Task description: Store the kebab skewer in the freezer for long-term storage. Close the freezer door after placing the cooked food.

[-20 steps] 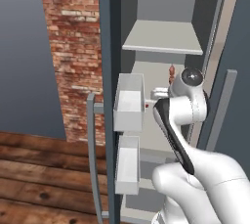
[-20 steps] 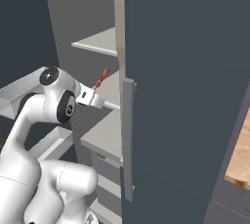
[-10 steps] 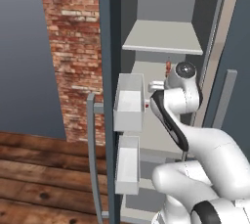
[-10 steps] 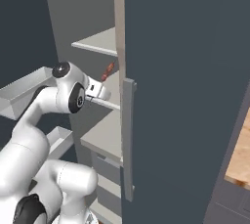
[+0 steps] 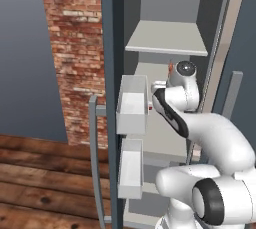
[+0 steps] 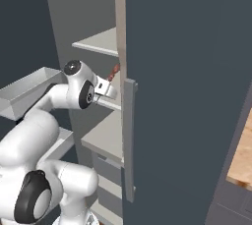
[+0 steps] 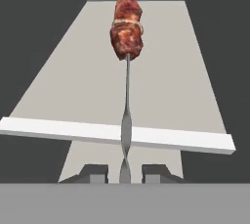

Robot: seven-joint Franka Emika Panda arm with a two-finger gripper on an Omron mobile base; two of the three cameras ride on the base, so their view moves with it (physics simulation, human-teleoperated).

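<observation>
Carrying the kebab skewer [image 7: 127,27] over the freezer shelf [image 7: 161,81], the gripper [image 7: 125,171], clamped on its stick, must next lower and release.

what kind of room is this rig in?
Most likely a home kitchen, rendered. An open freezer with white shelves and a door carrying white bins, a brick wall over wood flooring, and a kebab skewer held in the tool.
</observation>
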